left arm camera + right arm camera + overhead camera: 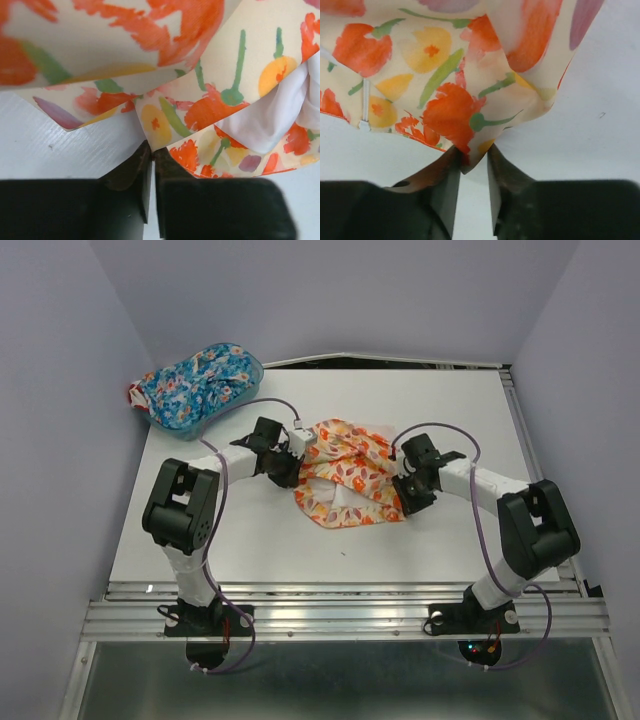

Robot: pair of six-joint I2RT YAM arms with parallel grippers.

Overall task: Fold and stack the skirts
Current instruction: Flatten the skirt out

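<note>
left gripper (151, 150): jaws nearly together, pinching a small corner of the cream skirt (210, 100) right at the tips. right gripper (472, 156): narrow gap, a point of the hem nipped between the tips. little cloth inside either bite.

cream skirt bunched between the two, mid-table (300, 550), raised off the surface next to each gripper, white lining showing. blue skirt (195, 380) crumpled in the basket (252, 368) at the far left corner, well apart, not yet handled.

risks, as judged:
- the bites are shallow, so a pull or lift could slip the hem out of one gripper. that side would drop and skew the fold.
- uneven travel of the arms would twist the cloth.
- the exposed lining may fold in crooked.
</note>
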